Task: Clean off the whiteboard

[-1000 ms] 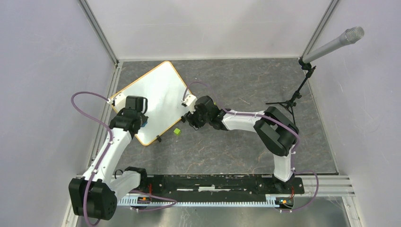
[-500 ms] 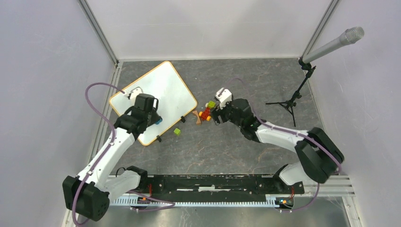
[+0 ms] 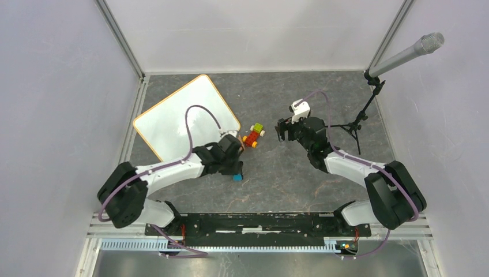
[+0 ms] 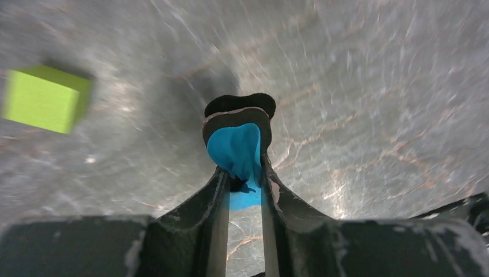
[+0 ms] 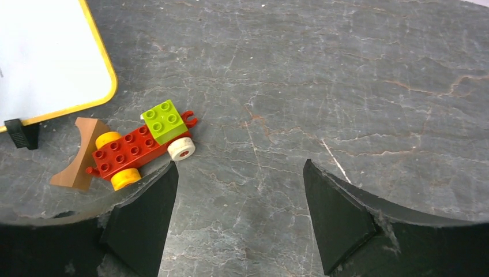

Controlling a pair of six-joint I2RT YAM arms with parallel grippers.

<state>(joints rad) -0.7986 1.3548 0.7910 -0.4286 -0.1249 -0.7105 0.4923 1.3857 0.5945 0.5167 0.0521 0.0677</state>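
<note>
Whiteboard (image 3: 173, 121): white, orange-yellow rim. Counter (image 3: 288, 184): dark grey, pale veining. Toy car (image 5: 130, 151): red, green block (wheels yellow, white). Cube (image 4: 45, 99): lime green. Pad (image 4: 233, 147) in left claw (image 4: 239, 173): blue.

Grey marbled floor (image 3: 288, 173) enclosed by plain white walls (image 3: 254, 34).

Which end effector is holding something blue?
The left end effector, pinching a blue thing. The right end effector stands wide open with nothing between its fingers.

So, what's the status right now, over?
Left gripper shut on blue piece. Right gripper open, empty. Whiteboard shows no writing. Toy car beside it.
</note>
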